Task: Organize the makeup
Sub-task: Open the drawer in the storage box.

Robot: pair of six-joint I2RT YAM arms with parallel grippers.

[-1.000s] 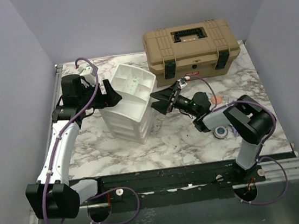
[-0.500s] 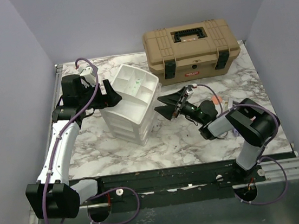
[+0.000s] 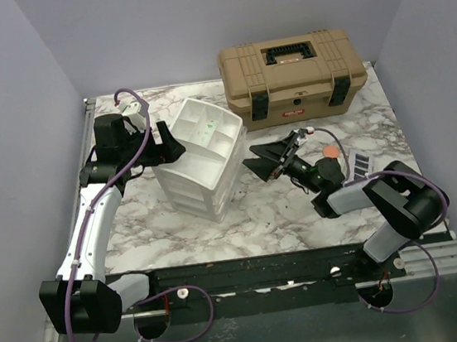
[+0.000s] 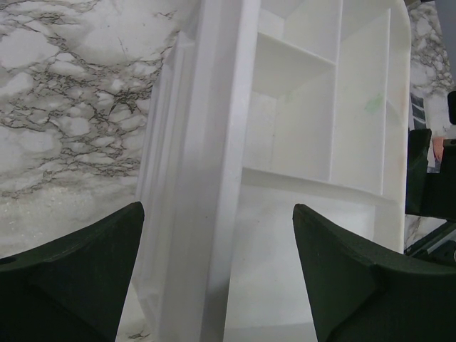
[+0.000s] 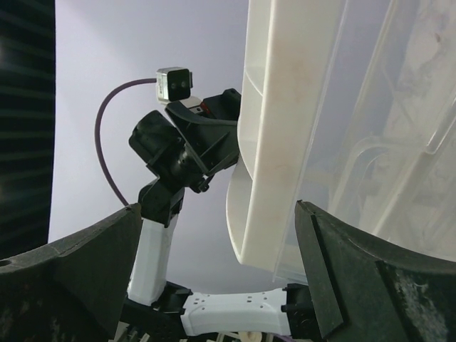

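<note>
Only partly seen from above: the makeup (image 3: pixel 362 161), on the right side of the marble table (image 3: pixel 251 218), just behind the right arm (image 3: pixel 352 196). Of it, a salmon disc (image 3: pixel 330 153) half covered by that arm's wrist and a clear palette (image 3: pixel 356 165) with dark pans, cut off by the arm. Anything else of the set hidden or too small to tell. Both pieces in front of the tan toolbox (image 3: pixel 292 75) and well apart from the white drawer unit (image 3: pixel 198 162).

Left gripper (image 3: pixel 172 150) at the unit's top left edge, spread wide, nothing between the fingers but the tray's wall. Closer in the left wrist view: the gripper (image 4: pixel 217 210) straddling the rim, empty compartments beyond, and a faint green mark (image 4: pixel 370 103) on one divider. Contact with the rim impossible to tell.

Right gripper (image 3: pixel 259 163) just beside the unit's right side, wide open and empty. Given only by the right wrist view: the gripper (image 5: pixel 219 210) looking up from low down, the drawer fronts see-through, and the left arm (image 5: pixel 153 263) beyond the unit. Some makeup partly in sight at the right edge of the left wrist view, none clear in the right wrist view.
</note>
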